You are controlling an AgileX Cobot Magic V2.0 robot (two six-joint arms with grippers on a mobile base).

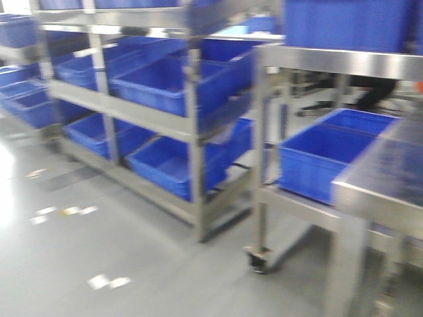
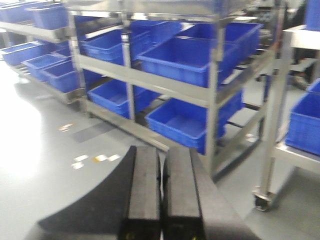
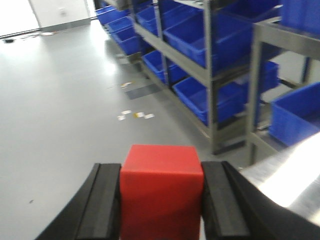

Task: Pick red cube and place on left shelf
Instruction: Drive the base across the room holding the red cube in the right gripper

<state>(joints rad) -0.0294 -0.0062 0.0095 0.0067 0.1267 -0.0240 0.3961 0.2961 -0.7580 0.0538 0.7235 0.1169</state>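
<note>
We see the cube (image 3: 161, 200) clamped between the pads of our right gripper (image 3: 161, 171), with the shelf (image 3: 190, 65) far right. Our left gripper (image 2: 162, 156) is closed, pads together, holding nothing.

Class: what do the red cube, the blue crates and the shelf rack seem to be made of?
Red cube: likely matte plastic or foam; even colour, no glare.
Blue crates: moulded plastic; uniform colour, thick rims.
Shelf rack: probably brushed steel; grey metallic sheen.
</note>
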